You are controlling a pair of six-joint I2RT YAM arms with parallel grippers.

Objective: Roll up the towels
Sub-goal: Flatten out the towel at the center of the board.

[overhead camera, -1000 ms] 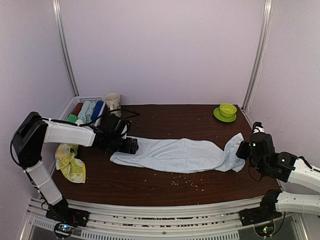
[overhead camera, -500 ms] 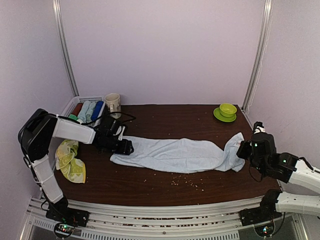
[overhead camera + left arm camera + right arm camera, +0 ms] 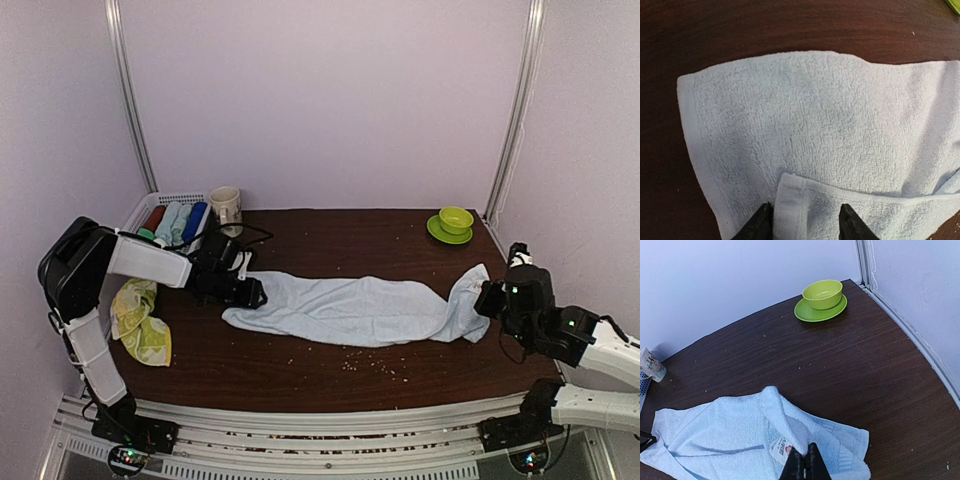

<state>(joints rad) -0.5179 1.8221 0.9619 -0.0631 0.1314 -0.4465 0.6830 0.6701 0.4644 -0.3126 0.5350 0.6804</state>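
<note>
The long pale blue-white towel [image 3: 350, 310] lies stretched flat across the middle of the table. My left gripper [image 3: 252, 292] is at its left end. In the left wrist view its jaws [image 3: 805, 225] stand apart, with a folded-over corner of the towel [image 3: 830, 125] lying between them. My right gripper [image 3: 487, 300] is shut on the towel's right end and holds it raised off the table, label showing [image 3: 785, 447]. The yellow-green towel [image 3: 140, 325] lies crumpled at the left table edge, apart from both grippers.
A white slatted basket [image 3: 150, 203] with several rolled towels stands at the back left, with a mug [image 3: 226, 205] beside it. A green bowl on a saucer [image 3: 455, 220] sits at the back right. Crumbs are scattered near the front of the table.
My left gripper has come down a little at the towel's left end. My right gripper still holds the raised right end, almost unmoved.
</note>
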